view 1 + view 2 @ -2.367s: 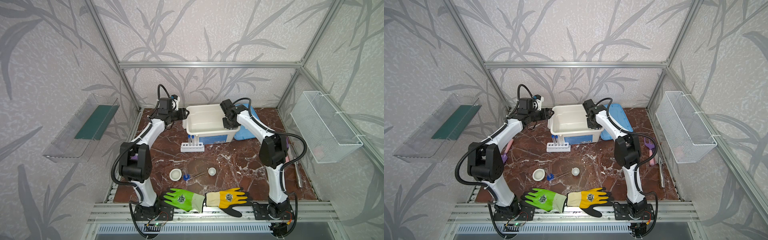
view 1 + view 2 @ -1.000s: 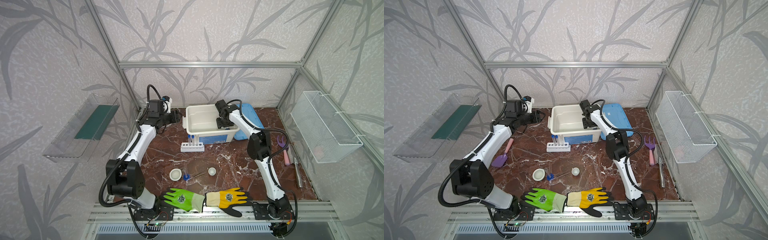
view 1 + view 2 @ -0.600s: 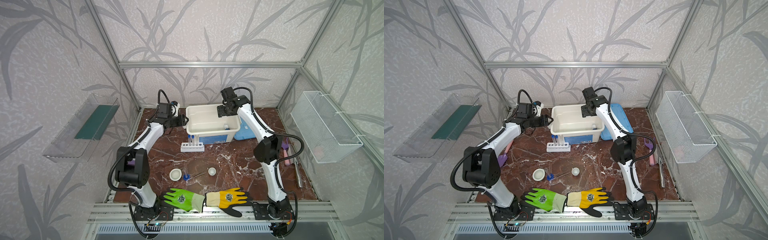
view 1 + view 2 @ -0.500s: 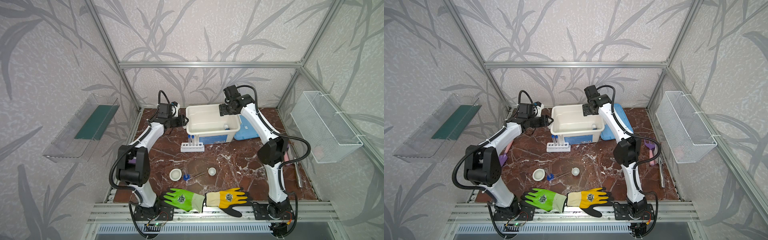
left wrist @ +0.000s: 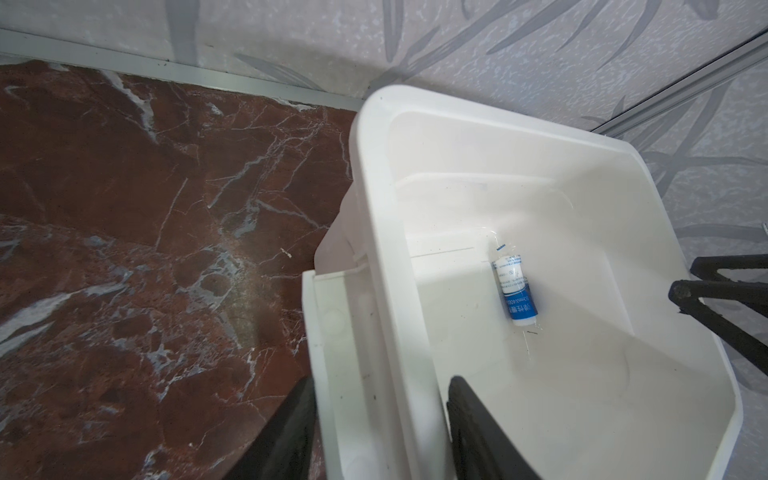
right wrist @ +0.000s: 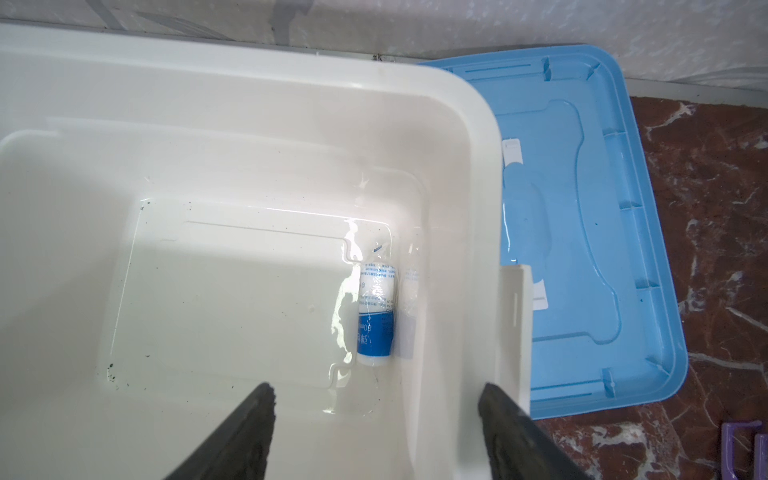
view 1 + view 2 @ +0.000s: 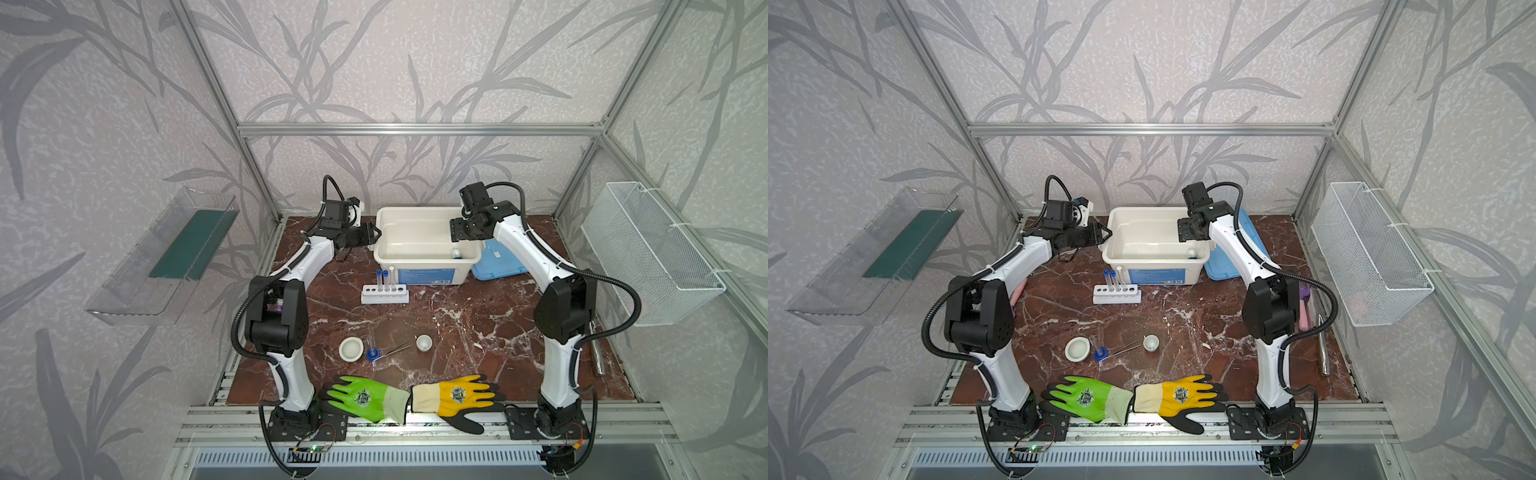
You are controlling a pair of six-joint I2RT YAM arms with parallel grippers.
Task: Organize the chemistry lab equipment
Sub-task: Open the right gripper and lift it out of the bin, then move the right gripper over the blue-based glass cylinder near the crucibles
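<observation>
A small white blue-labelled bottle [image 6: 376,311] lies on its side on the floor of the white bin [image 7: 415,212], near its right wall. My right gripper [image 6: 376,390] hangs open above it, holding nothing. My left gripper [image 5: 382,382] is shut on the bin's left rim, one finger outside and one inside. In front of the bin stands the white rack [image 7: 384,294] with three capped test tubes [image 7: 385,279]. Nearer the front lie two white dishes [image 7: 350,348] [image 7: 423,343], the tweezers [image 7: 395,349] and the blue-based cylinder [image 7: 372,352].
A blue lid [image 7: 496,259] lies flat right of the bin. Green [image 7: 365,399] and yellow [image 7: 455,399] gloves lie at the front edge. A purple-and-pink fork [image 7: 1305,303] and a metal rod [image 7: 1323,345] lie far right. A wire basket [image 7: 648,249] and clear shelf [image 7: 166,257] hang on the side walls.
My right gripper has risen out of the bin with its jaws wider apart, and the bottle now lies free on the bin floor. My left gripper is at the bin's left rim.
</observation>
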